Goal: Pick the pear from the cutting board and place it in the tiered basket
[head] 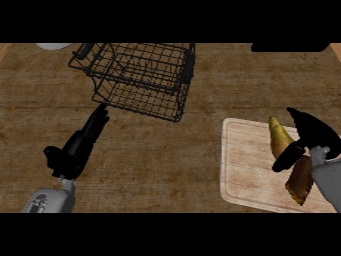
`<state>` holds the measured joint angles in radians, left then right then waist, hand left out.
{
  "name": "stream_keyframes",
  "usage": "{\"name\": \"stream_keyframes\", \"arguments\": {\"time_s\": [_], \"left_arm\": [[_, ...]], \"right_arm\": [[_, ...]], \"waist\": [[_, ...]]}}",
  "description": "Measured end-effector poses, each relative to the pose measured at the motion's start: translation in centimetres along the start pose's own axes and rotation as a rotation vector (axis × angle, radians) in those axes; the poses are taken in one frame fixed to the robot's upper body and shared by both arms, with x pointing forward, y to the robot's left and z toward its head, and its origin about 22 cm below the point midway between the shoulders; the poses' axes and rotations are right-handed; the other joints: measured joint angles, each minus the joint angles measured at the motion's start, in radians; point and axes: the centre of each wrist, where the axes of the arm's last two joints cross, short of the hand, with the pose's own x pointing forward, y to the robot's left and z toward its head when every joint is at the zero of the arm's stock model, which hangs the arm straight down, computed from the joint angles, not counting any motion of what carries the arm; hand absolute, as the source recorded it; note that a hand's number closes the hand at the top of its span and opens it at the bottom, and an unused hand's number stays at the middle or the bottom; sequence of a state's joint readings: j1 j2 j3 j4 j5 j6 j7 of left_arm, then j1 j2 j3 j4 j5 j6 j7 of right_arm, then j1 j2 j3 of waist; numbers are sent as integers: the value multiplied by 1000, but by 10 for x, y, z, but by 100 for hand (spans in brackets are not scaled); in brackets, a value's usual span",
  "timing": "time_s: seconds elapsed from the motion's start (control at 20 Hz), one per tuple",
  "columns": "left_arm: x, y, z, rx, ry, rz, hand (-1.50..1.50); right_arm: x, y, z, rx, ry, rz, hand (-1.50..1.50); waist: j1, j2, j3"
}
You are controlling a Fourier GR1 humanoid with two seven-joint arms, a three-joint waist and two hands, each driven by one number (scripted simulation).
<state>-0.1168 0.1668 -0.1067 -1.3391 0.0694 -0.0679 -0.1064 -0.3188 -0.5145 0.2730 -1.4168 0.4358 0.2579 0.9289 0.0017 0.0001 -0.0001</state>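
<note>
The pear, long and yellow-brown, lies on the pale wooden cutting board at the right. My right hand is over it, open. Its fingers stretch up along the pear's right side and its thumb crosses the pear's middle, hiding that part. The pear's darker lower end shows below the thumb. The black wire tiered basket stands at the upper middle of the counter, well to the left of the board. My left hand rests open at the lower left, with its fingertips just short of the basket's near corner.
A white round object is cut off at the top left edge, beside the basket. A flat black object sits at the top right. Bare brown countertop lies between the board and my left hand.
</note>
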Motion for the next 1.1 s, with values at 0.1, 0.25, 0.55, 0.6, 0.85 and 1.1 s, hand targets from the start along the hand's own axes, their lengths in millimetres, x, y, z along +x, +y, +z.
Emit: {"name": "stream_keyframes", "arguments": {"time_s": [0.1, 0.25, 0.55, 0.6, 0.85, 1.1], "left_arm": [[2, 1, 2, 2, -2, 3, 0], [1, -2, 5, 2, -4, 8, 0], [0, -5, 1, -5, 0, 10, 0], [-1, -9, -2, -6, 5, 9, 0], [3, -4, -4, 2, 2, 3, 0], [2, -5, -8, 3, 3, 7, 0]], "right_arm": [[3, 1, -5, 2, -3, -11, 150], [4, 3, -8, -37, -63, -59, 150], [8, 15, -14, -115, -133, -75, 150], [11, 14, -16, -120, -139, -75, 150], [16, 12, -18, -153, -157, -74, 150], [9, 12, 1, -224, -173, -18, 150]], "waist": [[1, 0, 0], [2, -1, -1], [0, -4, -5], [-1, -4, -5], [-1, -3, -3], [-4, -2, -1]]}}
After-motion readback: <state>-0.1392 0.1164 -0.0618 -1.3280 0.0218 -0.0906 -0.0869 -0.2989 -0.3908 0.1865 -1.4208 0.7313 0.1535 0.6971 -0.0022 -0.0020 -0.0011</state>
